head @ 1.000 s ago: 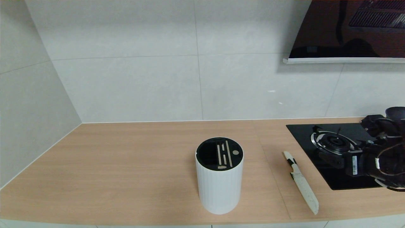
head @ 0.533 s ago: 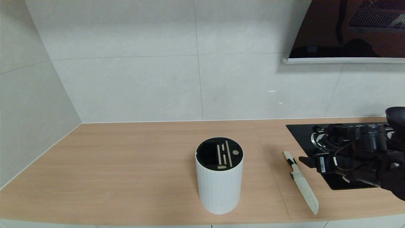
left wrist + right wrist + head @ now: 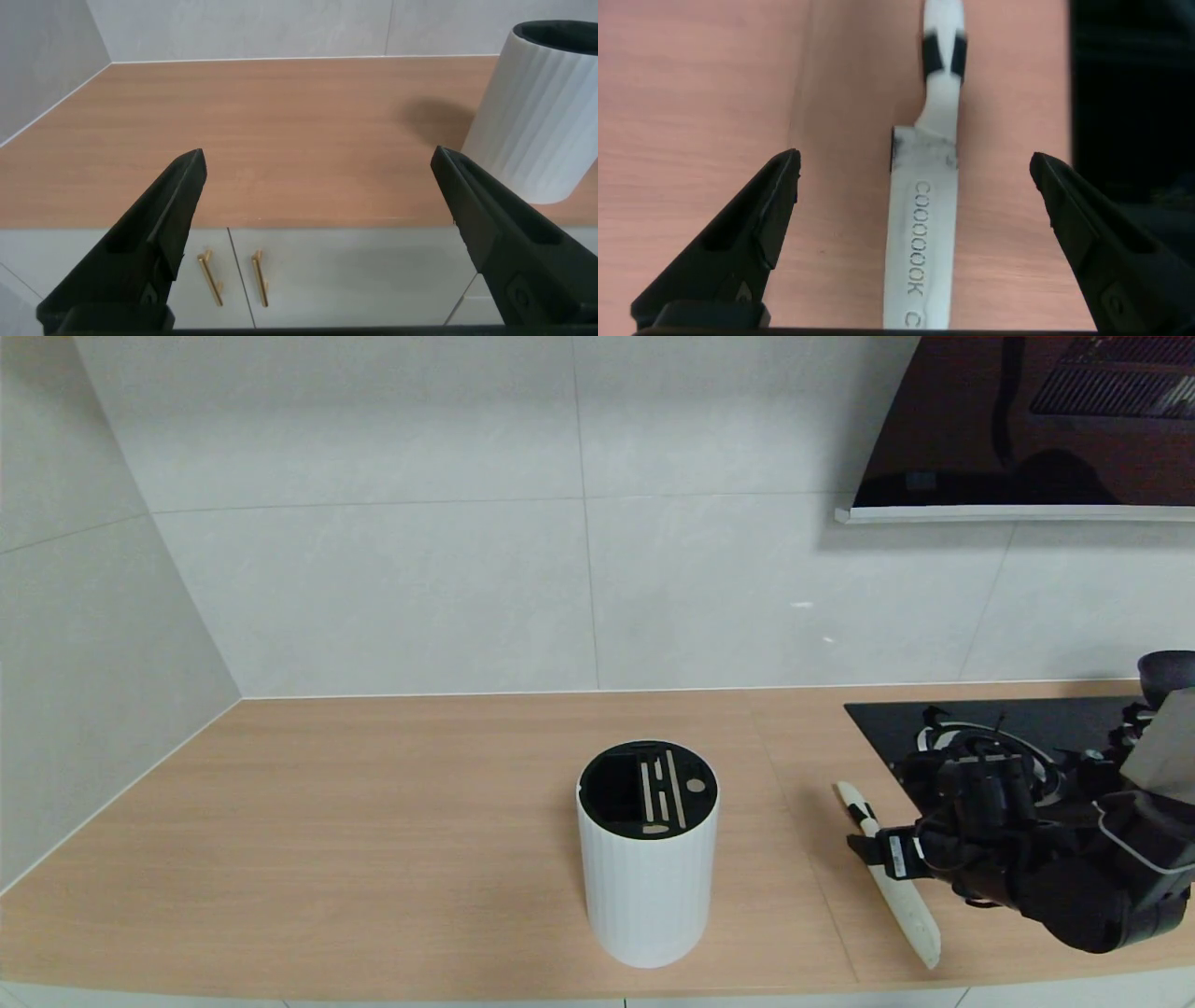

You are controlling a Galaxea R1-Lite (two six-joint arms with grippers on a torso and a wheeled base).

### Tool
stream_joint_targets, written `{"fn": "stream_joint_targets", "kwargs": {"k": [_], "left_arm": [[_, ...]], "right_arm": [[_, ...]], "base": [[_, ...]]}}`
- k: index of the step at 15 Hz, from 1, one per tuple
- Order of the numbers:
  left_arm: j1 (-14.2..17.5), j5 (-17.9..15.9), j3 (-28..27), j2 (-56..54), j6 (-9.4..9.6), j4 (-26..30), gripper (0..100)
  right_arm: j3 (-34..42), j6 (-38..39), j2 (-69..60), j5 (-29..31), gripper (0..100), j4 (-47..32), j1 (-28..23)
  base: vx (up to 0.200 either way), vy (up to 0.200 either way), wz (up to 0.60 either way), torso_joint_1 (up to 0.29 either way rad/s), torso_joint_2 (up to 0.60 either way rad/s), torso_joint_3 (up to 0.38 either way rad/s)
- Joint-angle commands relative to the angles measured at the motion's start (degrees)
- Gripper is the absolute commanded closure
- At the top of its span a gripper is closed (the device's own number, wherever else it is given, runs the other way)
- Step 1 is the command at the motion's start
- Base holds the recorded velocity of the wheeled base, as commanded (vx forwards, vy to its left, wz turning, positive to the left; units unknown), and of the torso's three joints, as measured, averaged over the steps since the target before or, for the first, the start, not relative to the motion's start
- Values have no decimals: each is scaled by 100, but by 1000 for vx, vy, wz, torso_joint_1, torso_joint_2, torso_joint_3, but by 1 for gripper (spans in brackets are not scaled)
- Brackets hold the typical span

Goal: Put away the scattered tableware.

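Pick-up step: the right claw (image 3: 913,163) hung spread wide, straddling the knife (image 3: 924,252), which lay flat on the counter (image 3: 373,821) beside the gas hob (image 3: 887,728) (not gripped yet). Next it'd probably need to drop, pinch the handle (image 3: 944,23), then carry it to the slotted knife block (image 3: 647,868).

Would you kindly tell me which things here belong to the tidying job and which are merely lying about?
Job: knife, white knife holder, open right claw above the knife.
Lying about: gas hob, range hood, wooden countertop.
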State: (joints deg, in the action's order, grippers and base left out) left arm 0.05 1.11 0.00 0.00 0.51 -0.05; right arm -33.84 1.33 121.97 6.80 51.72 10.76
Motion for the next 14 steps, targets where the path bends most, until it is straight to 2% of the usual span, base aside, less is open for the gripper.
{"fn": "stream_joint_targets", "kwargs": {"k": [1,5,14], "left_arm": [[4,3,0,0,2,-4,0],[4,3,0,0,-7,-4,0],[4,3,0,0,2,-4,0]], "right_arm": [[-35,131,556,5,0,365,-13],[-219,184,952,5,0,576,-250],[-237,184,1224,5,0,830,-277]], "base": [[0,0,0,0,0,0],[0,0,0,0,0,0],[0,0,0,0,0,0]]}}
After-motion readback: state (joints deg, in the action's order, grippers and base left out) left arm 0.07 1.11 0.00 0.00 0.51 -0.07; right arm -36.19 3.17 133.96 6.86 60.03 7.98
